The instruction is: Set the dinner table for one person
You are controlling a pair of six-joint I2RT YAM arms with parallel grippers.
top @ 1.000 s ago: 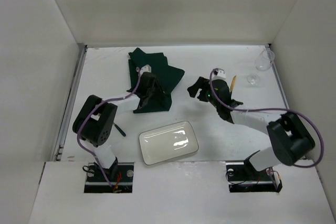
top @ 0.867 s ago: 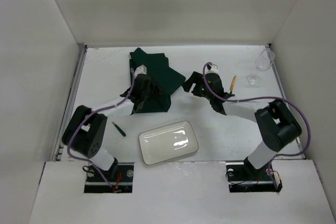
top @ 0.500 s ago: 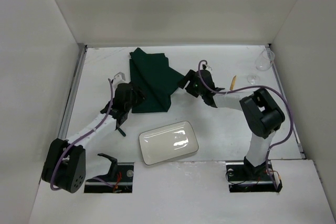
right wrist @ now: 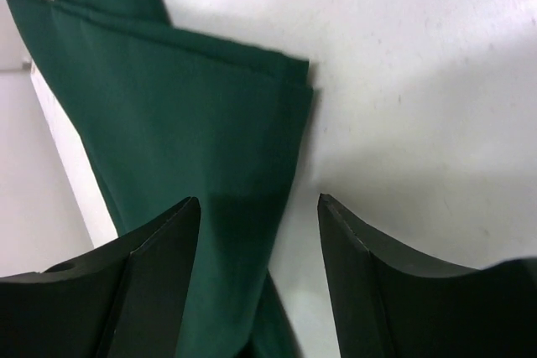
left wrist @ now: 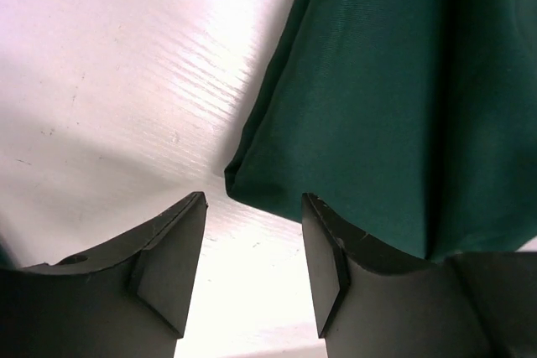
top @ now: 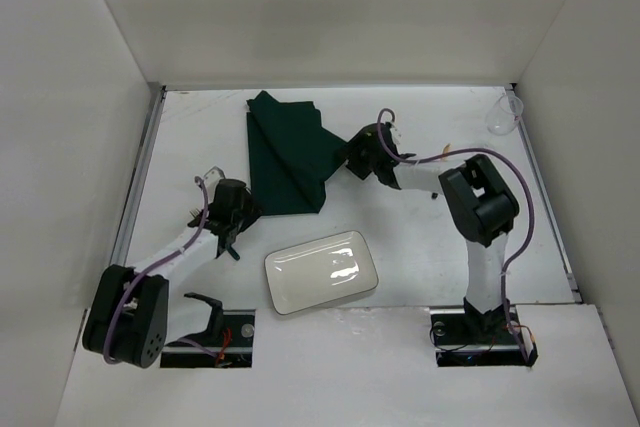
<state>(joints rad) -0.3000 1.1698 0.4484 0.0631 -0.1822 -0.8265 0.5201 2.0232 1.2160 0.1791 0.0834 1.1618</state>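
Note:
The dinner table point(top: 420, 237) is a white tabletop with side rails. A dark green cloth mat point(top: 285, 152) lies folded and creased at the back middle. A white rectangular plate point(top: 320, 272) sits near the front. My left gripper point(top: 242, 212) is open and empty, low at the cloth's near-left corner; in the left wrist view point(left wrist: 252, 270) that corner point(left wrist: 377, 106) lies just ahead of the jaws. My right gripper point(top: 353, 159) is open at the cloth's right corner; in the right wrist view point(right wrist: 258, 274) the cloth's edge point(right wrist: 185, 123) lies between the jaws.
A clear wine glass point(top: 503, 115) stands at the back right corner by the rail. A small dark utensil point(top: 229, 247) lies on the table beside the left arm. White walls enclose the table on three sides.
My left gripper has swung off the cloth, left and toward the front, to its near-left corner. My right gripper has moved left to the cloth's right corner. The cloth lies flatter.

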